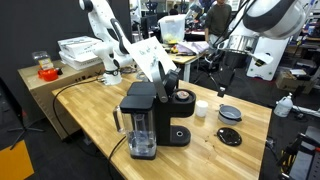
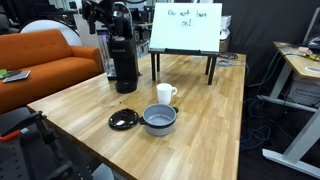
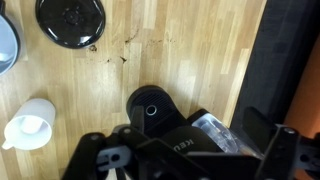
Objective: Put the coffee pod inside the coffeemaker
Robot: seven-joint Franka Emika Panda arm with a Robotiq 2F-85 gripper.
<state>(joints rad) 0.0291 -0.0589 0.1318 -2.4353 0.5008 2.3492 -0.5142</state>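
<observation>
While the fingers hover apart, the coffeemaker sits off to one side.

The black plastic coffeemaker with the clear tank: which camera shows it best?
An exterior view: there the black plastic coffeemaker stands close and whole, clear tank toward the camera. In an exterior view it is distant, small and dark. The wrist view shows it only from above.

Wrist view's bottom edge crops the coffeemaker.
</observation>
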